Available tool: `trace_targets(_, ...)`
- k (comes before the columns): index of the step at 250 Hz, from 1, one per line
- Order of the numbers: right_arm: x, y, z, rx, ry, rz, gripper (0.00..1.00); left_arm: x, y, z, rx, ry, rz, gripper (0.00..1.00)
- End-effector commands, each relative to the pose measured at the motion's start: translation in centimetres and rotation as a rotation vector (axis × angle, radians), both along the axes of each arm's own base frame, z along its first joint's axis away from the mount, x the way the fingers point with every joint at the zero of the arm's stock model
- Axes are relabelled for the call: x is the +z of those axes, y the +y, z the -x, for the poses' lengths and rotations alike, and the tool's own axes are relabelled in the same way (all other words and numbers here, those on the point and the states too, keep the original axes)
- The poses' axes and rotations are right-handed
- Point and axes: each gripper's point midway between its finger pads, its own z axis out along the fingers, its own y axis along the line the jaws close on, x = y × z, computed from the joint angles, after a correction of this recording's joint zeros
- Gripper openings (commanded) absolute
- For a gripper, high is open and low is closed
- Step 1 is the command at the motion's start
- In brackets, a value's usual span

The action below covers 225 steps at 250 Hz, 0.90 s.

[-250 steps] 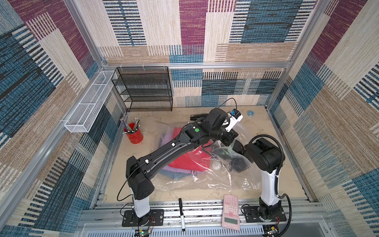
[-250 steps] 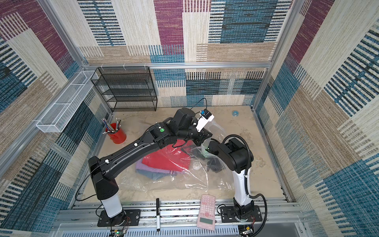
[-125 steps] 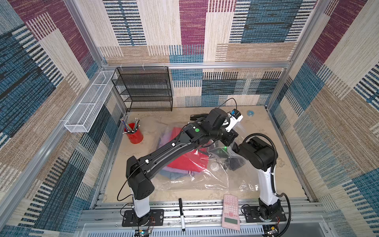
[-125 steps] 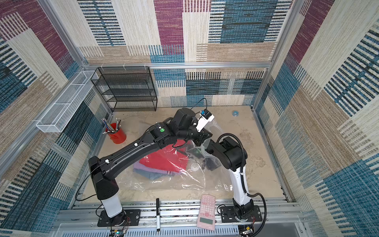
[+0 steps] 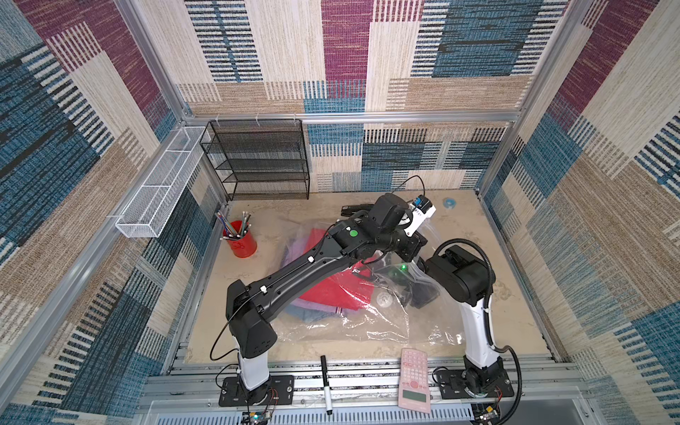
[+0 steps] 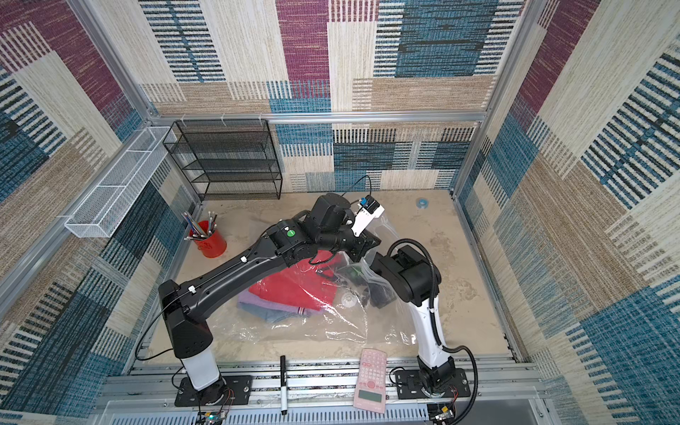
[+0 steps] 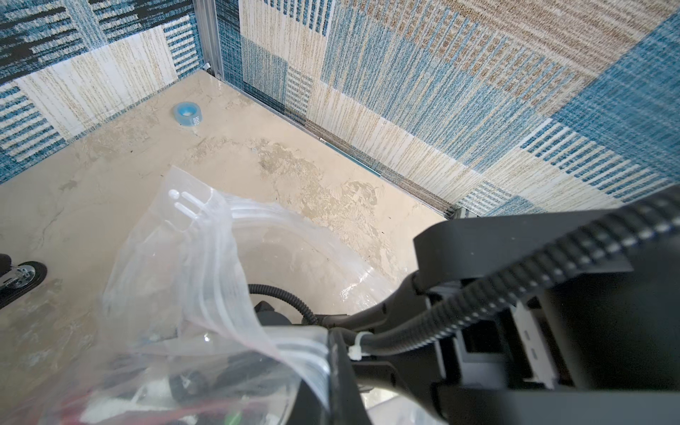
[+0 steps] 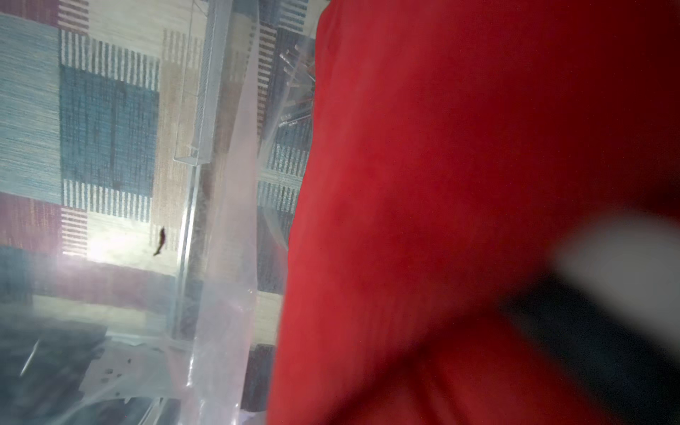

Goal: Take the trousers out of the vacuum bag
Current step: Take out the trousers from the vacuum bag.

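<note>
**Reach-in step under way**

The vacuum bag (image 5: 368, 327) lies mid-table, all trousers (image 5: 331, 294) inside. The left gripper (image 5: 417, 254) clamps its mouth up; the right gripper (image 5: 369, 276) is inside, against red cloth — its jaws I cannot tell. Next: a firm pinch, then pull outward.

Both arms have black shells, white base columns (image 5: 253, 368) and black foot plates (image 5: 235, 392) with silver screws. The left arm (image 5: 312, 266) bears a round green mark (image 5: 353, 232); beyond that mark sits a white camera block (image 5: 419, 217) with a blue part, perhaps a connector. The right arm (image 5: 460, 276) carries a ribbed black hose (image 7: 574, 254) and white cable ties (image 7: 358, 347).
</note>
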Motion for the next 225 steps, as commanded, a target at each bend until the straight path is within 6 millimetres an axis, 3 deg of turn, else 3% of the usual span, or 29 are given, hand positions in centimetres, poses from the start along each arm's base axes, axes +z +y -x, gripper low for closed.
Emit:
trace_targets(1, 4.7, -1.0, 0.8, 0.008, -0.170, -0.089, 0.00, 0.9, 0.3, -0.1, 0.002, -0.051, 0.009, 0.00)
trace_targets(50, 7.3, -2.8, 1.3, 0.000, -0.202, -0.056, 0.00, 1.0, 1.0, -0.6, 0.030, -0.072, 0.009, 0.00)
trace_targets(87, 8.1, -3.8, 1.8, -0.009, -0.203, -0.043, 0.00, 1.3, 1.1, -1.1, 0.050, -0.084, 0.014, 0.00)
trace_targets(132, 6.5, -5.8, 2.9, -0.050, -0.157, -0.029, 0.00, 1.5, 1.3, -1.8, 0.075, -0.089, 0.026, 0.00)
trace_targets(177, 6.8, -7.6, 4.4, -0.087, -0.166, -0.014, 0.00, 1.3, 1.9, -2.3, 0.096, -0.094, 0.016, 0.00)
trace_targets(225, 7.4, -9.9, 3.0, -0.212, -0.249, 0.213, 0.00, 0.7, 2.5, -2.6, 0.108, -0.095, 0.002, 0.00)
